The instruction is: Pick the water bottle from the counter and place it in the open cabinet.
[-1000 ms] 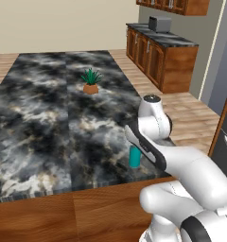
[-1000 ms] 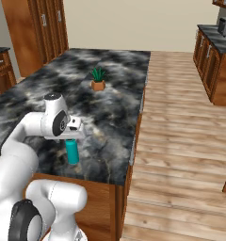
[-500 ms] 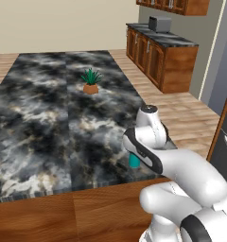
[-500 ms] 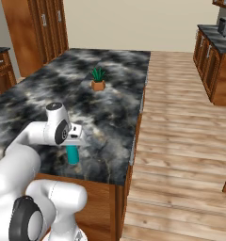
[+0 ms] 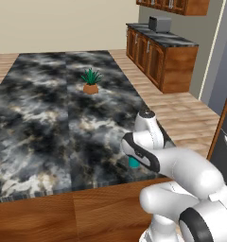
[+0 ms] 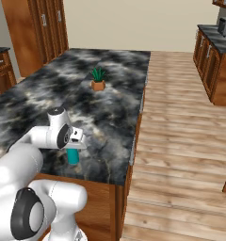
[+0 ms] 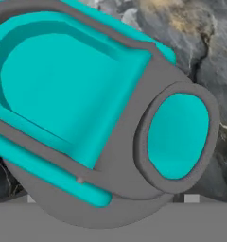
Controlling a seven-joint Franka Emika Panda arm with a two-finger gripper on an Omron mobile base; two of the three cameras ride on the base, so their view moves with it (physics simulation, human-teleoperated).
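The slim teal water bottle (image 6: 73, 156) stands near the veined black marble surface's (image 5: 49, 118) near edge, mostly hidden beneath the white hand. Its grey cap fills the hand view. The claw (image 6: 75, 147) is spread wide, gripping nothing.

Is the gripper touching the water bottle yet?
Cannot tell. In the hand view the water bottle looms close; both base views have the hand hiding any contact.

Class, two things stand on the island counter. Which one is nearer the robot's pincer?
The teal bottle, right beneath the hand at the counter's near edge. The potted plant stands far off, mid-counter.
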